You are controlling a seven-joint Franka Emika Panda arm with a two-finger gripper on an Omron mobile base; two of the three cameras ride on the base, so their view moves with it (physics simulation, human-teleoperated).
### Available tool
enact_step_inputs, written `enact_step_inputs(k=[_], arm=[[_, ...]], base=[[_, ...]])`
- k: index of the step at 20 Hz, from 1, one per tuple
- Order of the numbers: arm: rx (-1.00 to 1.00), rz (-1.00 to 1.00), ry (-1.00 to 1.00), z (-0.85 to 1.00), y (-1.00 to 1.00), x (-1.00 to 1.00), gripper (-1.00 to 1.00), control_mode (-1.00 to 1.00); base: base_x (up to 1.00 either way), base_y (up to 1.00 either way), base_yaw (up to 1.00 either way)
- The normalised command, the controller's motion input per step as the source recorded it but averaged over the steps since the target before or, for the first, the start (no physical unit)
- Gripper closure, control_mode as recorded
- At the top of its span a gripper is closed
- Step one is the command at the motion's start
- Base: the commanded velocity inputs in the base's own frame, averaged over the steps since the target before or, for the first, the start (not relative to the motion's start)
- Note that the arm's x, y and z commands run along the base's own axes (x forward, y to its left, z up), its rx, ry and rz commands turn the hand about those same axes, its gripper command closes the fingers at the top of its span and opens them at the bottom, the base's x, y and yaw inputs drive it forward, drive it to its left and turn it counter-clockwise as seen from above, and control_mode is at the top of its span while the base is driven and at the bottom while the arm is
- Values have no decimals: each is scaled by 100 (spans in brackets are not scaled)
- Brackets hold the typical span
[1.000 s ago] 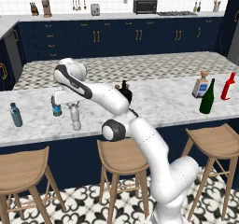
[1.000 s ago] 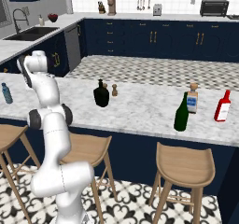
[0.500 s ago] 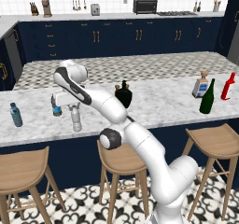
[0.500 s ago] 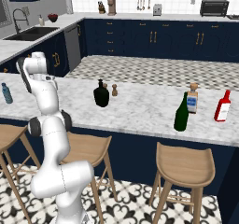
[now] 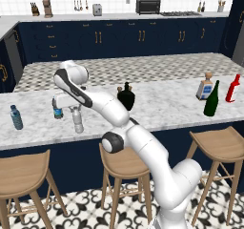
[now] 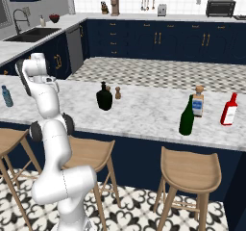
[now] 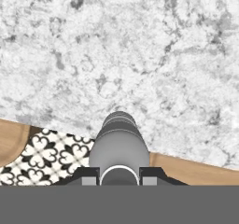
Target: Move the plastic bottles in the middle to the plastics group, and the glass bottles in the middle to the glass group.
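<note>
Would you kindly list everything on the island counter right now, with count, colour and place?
Grey water bottle: one, clear-greyish, near the front edge, held upright.
Blue-labelled water bottles: two, one at the far left end, one just left of the grey one.
Black bottle: one, squat, mid-counter.
Shakers: small, brown, right behind the black bottle.
Green wine bottle: one, dark green, right end.
Clear bottle: one, white-blue label, brown stopper, behind the green one.
Red bottle: one, far right.
Counter: grey-white marble.
End effector: shut on the grey water bottle's top.
</note>
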Motion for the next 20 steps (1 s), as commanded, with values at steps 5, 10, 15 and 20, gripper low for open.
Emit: enact_step_inputs(k=[5, 10, 15, 20], arm=[[0, 0, -6, 0, 0, 1, 100, -100], [3, 0, -2, 0, 0, 2, 100, -100], [1, 0, -4, -2, 0, 7, 100, -100], [0, 0, -2, -3, 0, 0, 100, -100]], base=[[0, 0, 0], [0, 0, 0], [0, 0, 0], [0, 0, 0]])
